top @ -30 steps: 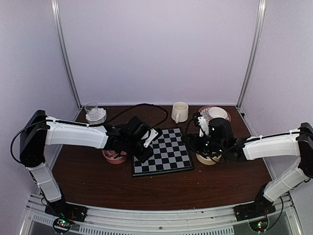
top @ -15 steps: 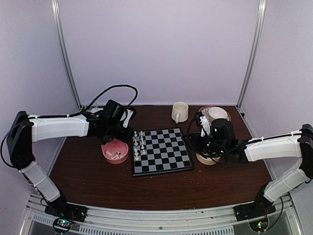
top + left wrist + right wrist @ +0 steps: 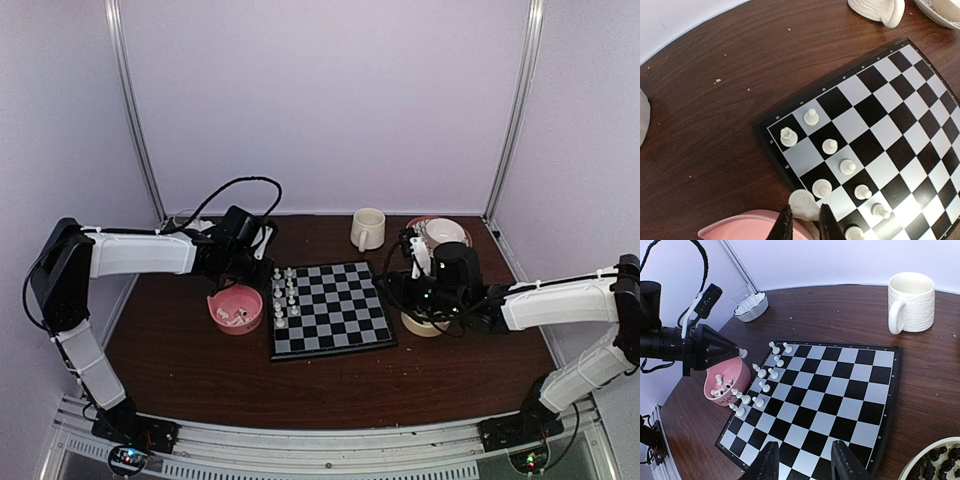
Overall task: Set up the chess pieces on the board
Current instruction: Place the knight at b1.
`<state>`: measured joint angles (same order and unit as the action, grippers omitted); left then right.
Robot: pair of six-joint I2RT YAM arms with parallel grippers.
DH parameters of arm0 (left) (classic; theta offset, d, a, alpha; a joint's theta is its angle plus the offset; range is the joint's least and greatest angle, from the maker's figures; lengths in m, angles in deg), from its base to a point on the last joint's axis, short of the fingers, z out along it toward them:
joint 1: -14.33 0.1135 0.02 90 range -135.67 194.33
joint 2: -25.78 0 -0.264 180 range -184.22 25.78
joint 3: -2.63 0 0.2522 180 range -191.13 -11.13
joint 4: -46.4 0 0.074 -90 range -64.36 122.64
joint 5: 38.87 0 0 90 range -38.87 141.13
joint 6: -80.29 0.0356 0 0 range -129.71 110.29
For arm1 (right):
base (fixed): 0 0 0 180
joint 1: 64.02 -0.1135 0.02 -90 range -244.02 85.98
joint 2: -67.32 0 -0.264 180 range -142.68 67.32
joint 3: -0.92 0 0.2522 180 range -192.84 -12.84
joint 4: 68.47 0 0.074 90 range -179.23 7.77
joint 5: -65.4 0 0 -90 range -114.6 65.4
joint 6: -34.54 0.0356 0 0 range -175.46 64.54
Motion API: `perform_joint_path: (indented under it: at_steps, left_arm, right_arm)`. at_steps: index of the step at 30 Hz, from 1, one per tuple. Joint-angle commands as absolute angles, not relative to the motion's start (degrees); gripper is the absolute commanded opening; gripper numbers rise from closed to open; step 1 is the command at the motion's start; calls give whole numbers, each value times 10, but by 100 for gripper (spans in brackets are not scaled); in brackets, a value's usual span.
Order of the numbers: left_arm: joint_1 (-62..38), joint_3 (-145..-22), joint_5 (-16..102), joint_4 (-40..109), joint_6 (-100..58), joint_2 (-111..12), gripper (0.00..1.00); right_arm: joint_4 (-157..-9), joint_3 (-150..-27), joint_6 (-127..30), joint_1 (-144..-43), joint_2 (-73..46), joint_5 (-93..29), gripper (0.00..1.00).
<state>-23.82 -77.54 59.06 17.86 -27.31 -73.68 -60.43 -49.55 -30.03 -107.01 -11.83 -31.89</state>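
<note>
One board [image 3: 856, 113], one pink bowl [image 3: 740, 230], one white piece [image 3: 802, 204] in left hand [image 3: 805, 209]

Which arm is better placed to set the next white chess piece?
Left: the left gripper pinches a small white plastic chess piece near the white rows on the black-and-grey chequered board; the right gripper hangs open, empty.

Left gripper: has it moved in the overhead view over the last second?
Yes. The left gripper was over the board's left edge; it now sits off the board, farther back and left, above the pink bowl's far rim.
</note>
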Motion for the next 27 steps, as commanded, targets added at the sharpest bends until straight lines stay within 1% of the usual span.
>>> perform_joint_path:
  at_steps: [1,6,27]
  left_arm:
    - [-233,-785,589,208,-266,-741,11]
    - [-233,-774,596,218,-263,-739,11]
    - [-207,-796,566,228,-265,-796,10]
  right_arm:
    - [-587,-494,-304,-1066,-120,-318,38]
    - [-586,-492,-304,-1066,-120,-318,38]
    - [-581,-496,-303,-1067,-130,-325,38]
